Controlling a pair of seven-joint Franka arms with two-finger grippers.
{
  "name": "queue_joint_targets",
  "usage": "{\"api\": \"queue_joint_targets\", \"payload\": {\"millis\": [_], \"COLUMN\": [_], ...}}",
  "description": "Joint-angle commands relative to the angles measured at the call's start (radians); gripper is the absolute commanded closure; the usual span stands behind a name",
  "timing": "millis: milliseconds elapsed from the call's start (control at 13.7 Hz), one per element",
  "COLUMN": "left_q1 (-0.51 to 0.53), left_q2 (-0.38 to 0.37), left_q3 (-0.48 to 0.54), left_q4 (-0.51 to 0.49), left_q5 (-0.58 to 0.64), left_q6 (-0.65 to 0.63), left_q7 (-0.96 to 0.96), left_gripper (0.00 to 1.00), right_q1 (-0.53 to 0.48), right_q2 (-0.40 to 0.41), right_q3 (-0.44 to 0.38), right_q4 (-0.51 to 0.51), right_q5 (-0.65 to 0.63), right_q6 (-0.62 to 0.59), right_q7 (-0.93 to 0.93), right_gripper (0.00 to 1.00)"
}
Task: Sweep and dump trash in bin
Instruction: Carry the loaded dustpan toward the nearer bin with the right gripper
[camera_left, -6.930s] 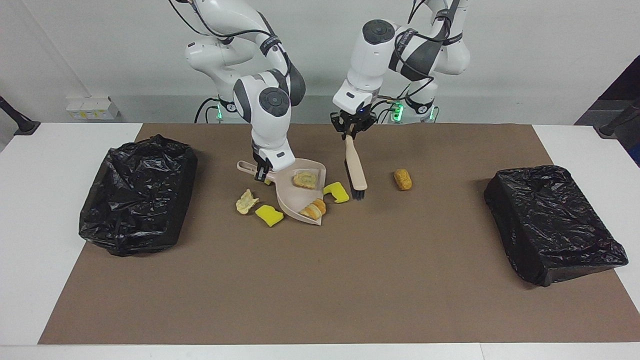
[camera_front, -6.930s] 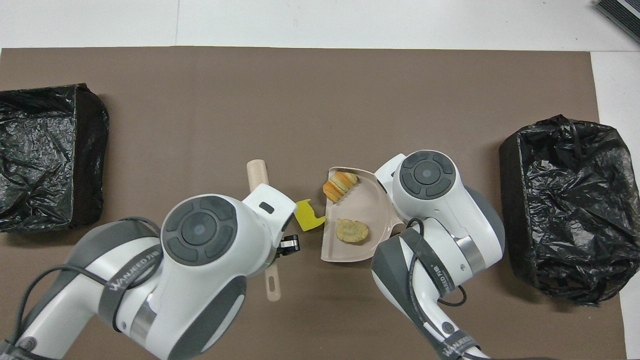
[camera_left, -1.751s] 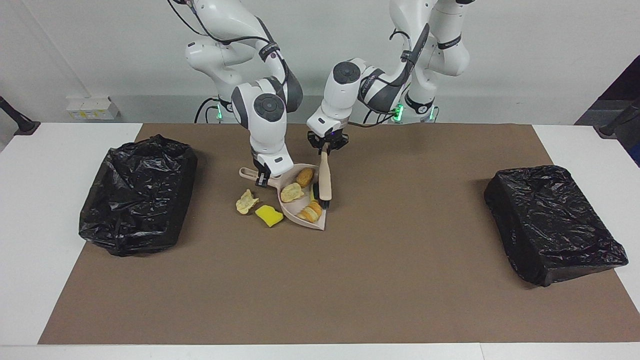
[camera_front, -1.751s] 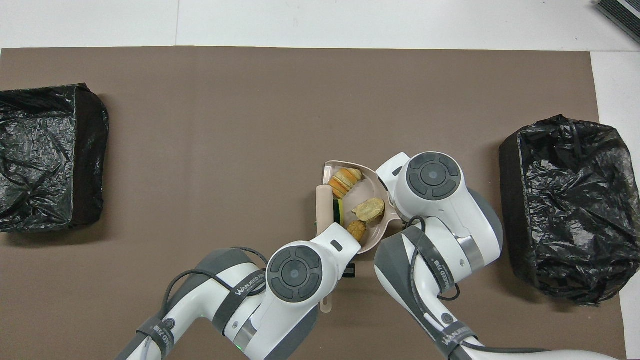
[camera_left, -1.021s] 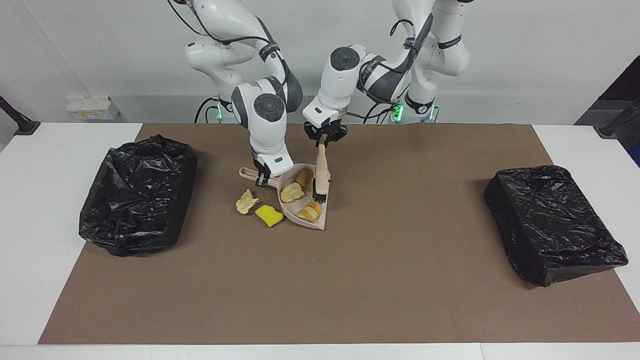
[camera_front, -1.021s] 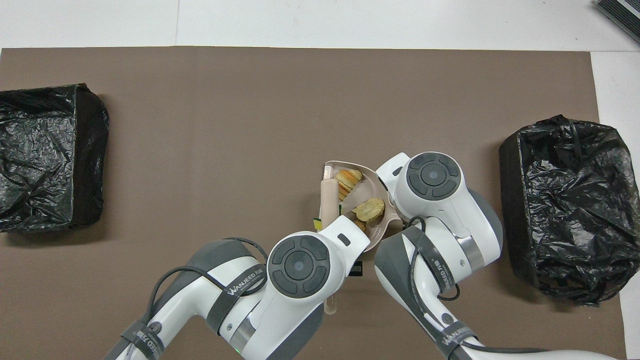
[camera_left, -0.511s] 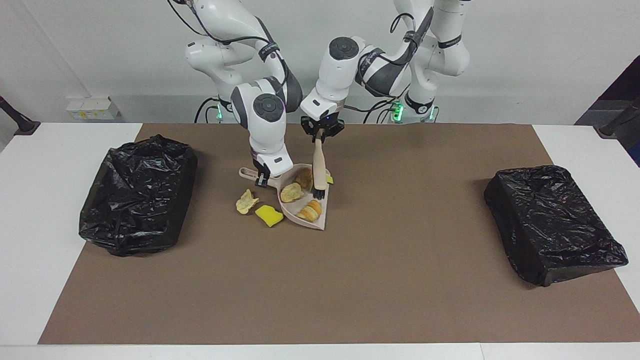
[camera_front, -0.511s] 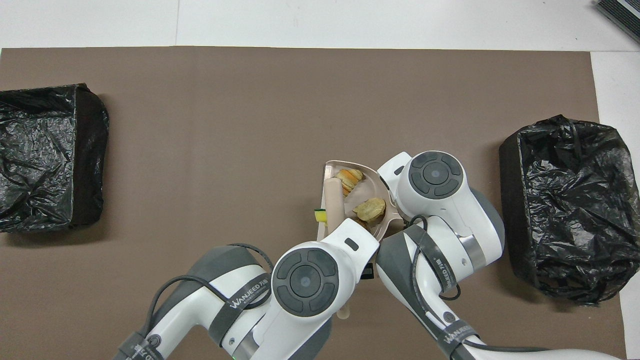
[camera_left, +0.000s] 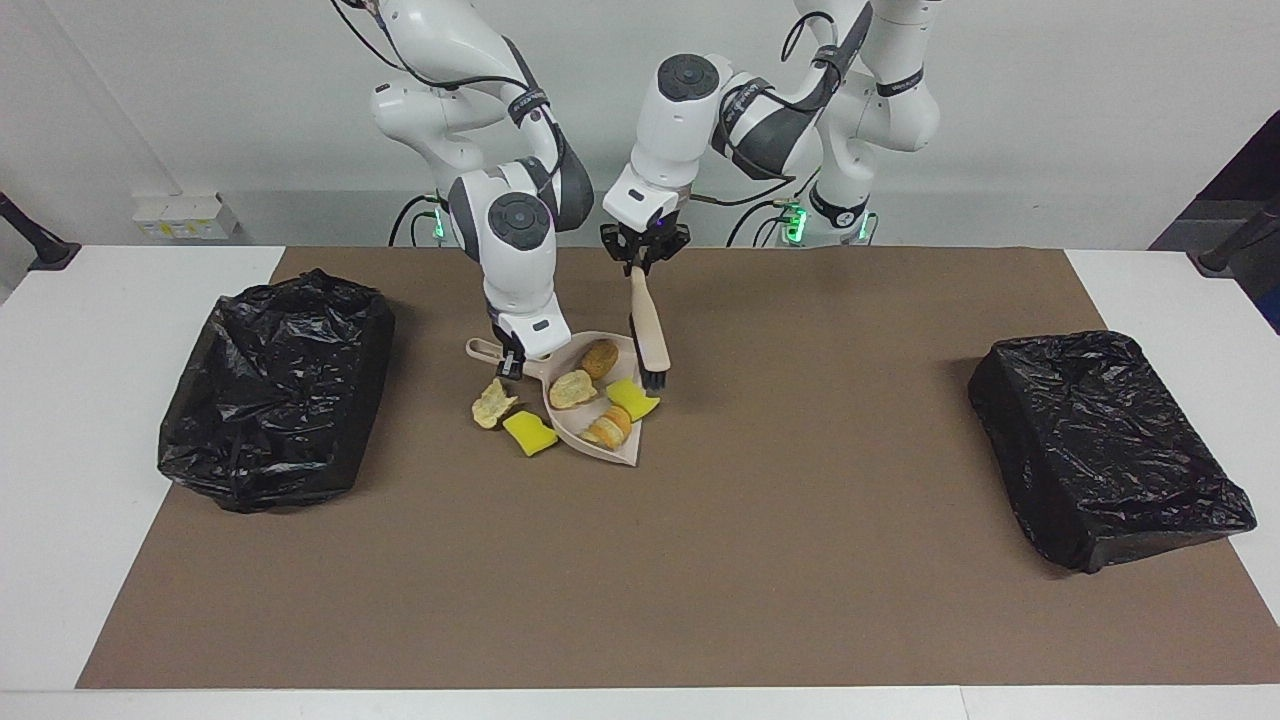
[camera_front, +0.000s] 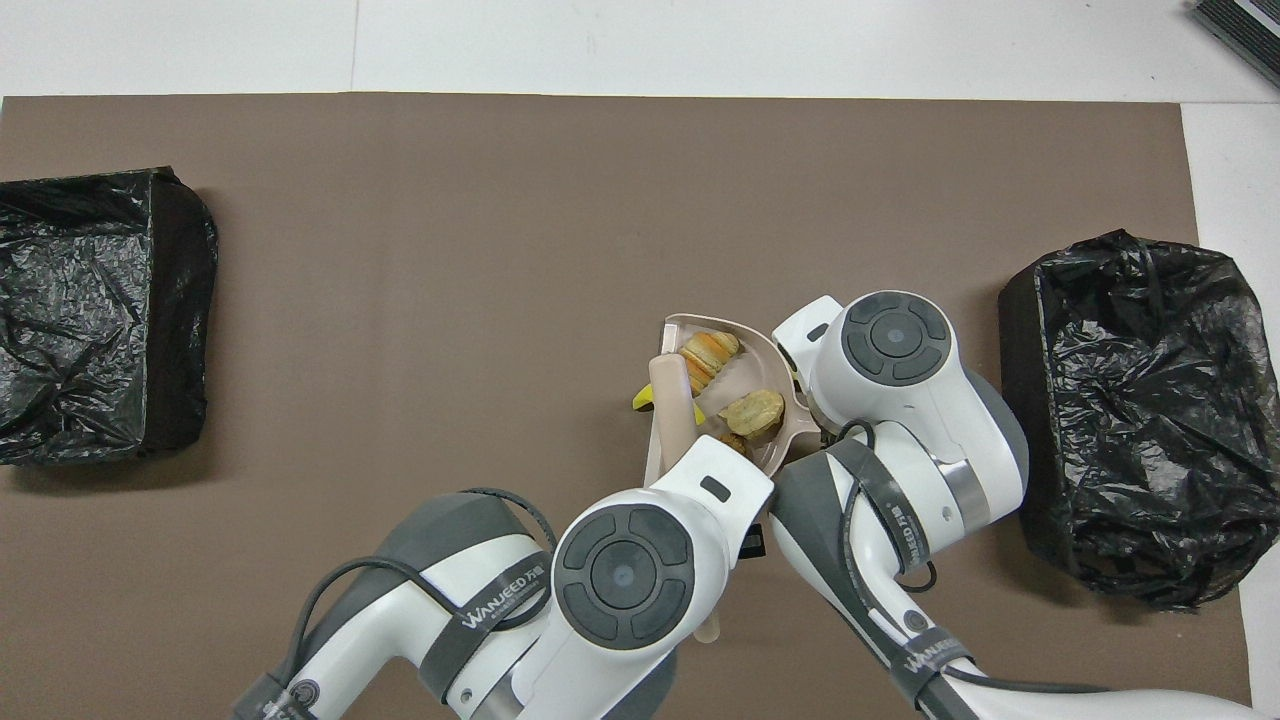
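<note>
My right gripper is shut on the handle of the beige dustpan, which rests on the brown mat. In the pan lie a brown lump, a pale bread piece and an orange bread piece. A yellow sponge chunk lies at the pan's open edge. My left gripper is shut on the beige brush, whose black bristles hang beside that chunk. A pale crumpled piece and a second yellow chunk lie on the mat beside the pan. The overhead view shows the pan and brush handle; both grippers are hidden under the arms.
A black bag-lined bin stands toward the right arm's end of the table, also in the overhead view. A second black bin stands toward the left arm's end. The brown mat covers the table's middle.
The brush is still held at the pan, its bristles now beside the yellow chunk at the pan's open edge. The pan has shifted slightly toward the right arm's end.
</note>
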Motion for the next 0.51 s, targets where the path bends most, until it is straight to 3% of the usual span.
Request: {"api": "queue_joint_targets", "payload": {"millis": [0, 292, 438], "left_q1": [0.067, 0.115, 0.104], "left_q2": [-0.023, -0.043, -0.08], "left_q3": [-0.002, -0.002, -0.004], "left_q4": [0.0, -0.025, -0.086], "left_q5": [0.021, 0.021, 0.021], "left_q6": [-0.082, -0.145, -0.132], "left_q7": [0.002, 0.025, 0.022], "left_gripper": [1.0, 1.0, 1.0], "right_q1": [-0.055, -0.109, -0.14], "right_q2": [0.009, 0.013, 0.003], "right_q3": [0.006, 0.006, 0.006], "right_q4": [0.009, 0.056, 0.091], "right_q5": [0.125, 0.222, 0.268], "right_q6": [0.018, 0.009, -0.001], "right_q7": [-0.124, -0.241, -0.293], "right_gripper": [1.0, 1.0, 1.0]}}
